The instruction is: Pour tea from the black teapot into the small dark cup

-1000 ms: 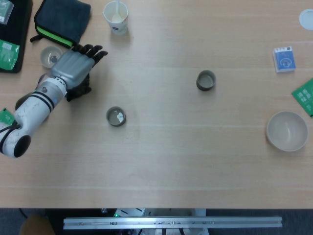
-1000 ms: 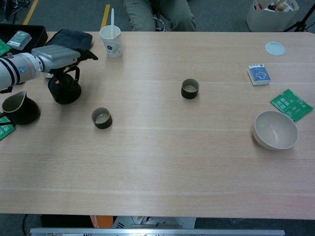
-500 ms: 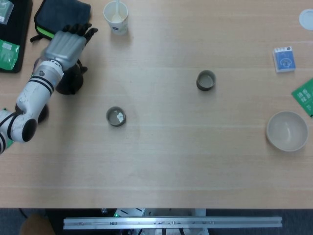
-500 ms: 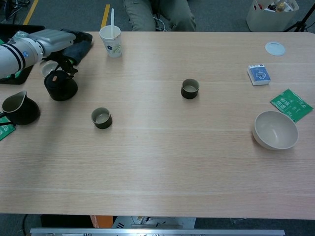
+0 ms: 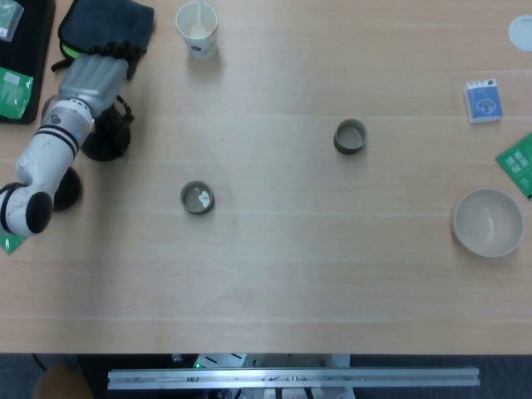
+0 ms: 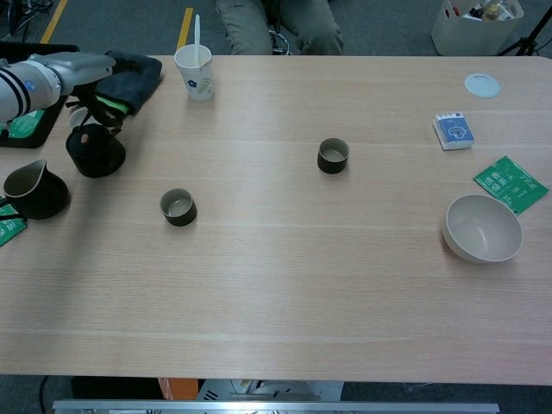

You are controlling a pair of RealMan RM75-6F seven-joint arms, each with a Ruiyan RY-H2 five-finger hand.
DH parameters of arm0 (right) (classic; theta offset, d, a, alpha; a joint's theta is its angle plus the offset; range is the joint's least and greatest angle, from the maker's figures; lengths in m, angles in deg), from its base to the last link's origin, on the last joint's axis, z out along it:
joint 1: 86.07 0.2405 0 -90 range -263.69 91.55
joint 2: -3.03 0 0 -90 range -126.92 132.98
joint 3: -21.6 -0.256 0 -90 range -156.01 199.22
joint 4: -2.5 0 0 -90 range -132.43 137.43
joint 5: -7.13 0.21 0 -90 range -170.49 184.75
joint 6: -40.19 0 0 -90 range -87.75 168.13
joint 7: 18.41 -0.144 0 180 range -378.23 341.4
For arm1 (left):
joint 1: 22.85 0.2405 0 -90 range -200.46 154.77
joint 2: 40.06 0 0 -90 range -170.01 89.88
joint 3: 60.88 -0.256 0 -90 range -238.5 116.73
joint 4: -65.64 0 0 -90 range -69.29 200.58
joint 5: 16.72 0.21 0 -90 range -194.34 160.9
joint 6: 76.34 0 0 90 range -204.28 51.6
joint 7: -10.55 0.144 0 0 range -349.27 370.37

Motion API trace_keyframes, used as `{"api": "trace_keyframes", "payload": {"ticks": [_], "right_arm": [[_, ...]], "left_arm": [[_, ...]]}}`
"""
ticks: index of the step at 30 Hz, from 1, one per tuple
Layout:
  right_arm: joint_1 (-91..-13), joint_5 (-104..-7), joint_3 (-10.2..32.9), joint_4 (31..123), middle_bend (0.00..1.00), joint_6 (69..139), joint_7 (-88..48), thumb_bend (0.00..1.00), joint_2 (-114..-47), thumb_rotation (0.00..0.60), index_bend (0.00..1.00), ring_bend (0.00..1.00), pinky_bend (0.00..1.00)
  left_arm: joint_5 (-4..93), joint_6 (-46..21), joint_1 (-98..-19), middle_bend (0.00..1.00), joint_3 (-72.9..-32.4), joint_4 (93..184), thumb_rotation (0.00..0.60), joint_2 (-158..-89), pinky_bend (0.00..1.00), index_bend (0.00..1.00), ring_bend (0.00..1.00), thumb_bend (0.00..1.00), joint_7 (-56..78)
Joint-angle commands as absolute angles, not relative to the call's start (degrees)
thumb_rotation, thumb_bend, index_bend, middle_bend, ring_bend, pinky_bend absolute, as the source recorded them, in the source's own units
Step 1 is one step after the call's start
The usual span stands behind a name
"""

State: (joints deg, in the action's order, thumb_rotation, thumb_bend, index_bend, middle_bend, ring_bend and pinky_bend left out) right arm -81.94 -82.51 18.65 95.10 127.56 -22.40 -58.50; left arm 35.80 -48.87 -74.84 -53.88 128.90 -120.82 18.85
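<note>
The black teapot (image 5: 104, 140) (image 6: 95, 152) is at the far left of the table. My left hand (image 5: 91, 73) (image 6: 72, 69) is right above it, fingers curled down at its arched handle, which it seems to hold. Whether the pot rests on the table or hangs just above it I cannot tell. One small dark cup (image 5: 197, 198) (image 6: 178, 207) stands to the right of the teapot and nearer the front. A second small dark cup (image 5: 350, 136) (image 6: 333, 155) stands near the table's middle. My right hand is out of both views.
A black pitcher (image 6: 34, 191) sits in front of the teapot at the left edge. Behind it are a dark pouch (image 5: 108, 25) and a paper cup (image 5: 197, 29). On the right are a pale bowl (image 5: 488, 222), a blue box (image 5: 483, 100) and a green packet (image 5: 519, 162).
My left hand has moved left and toward the back of the table, and the teapot has shifted left with it. Both cups stayed put.
</note>
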Motion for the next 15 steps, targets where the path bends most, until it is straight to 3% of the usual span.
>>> {"api": "trace_keyframes", "payload": {"ticks": [1,10,15], "right_arm": [[-81.96,-82.54,18.66,95.12,0.29,127.57,-22.43,0.21,-58.50,0.600,0.26,0.21,0.31],[-82.20,-82.99,18.82,95.38,0.29,127.99,-22.35,0.21,-58.29,0.600,0.26,0.21,0.31],[-82.28,-83.36,18.90,95.82,0.29,128.21,-22.04,0.21,-58.16,0.600,0.26,0.21,0.31]], "left_arm": [[36.06,-49.75,-74.94,0.07,-55.31,132.96,0.600,-117.51,0.10,0.00,0.01,0.24,19.72],[44.80,-41.54,-72.21,0.10,-57.40,135.72,0.600,-115.28,0.10,0.00,0.02,0.24,20.52],[48.18,-41.72,-70.66,0.13,-57.09,136.48,0.600,-113.95,0.10,0.04,0.03,0.24,14.29]]}}
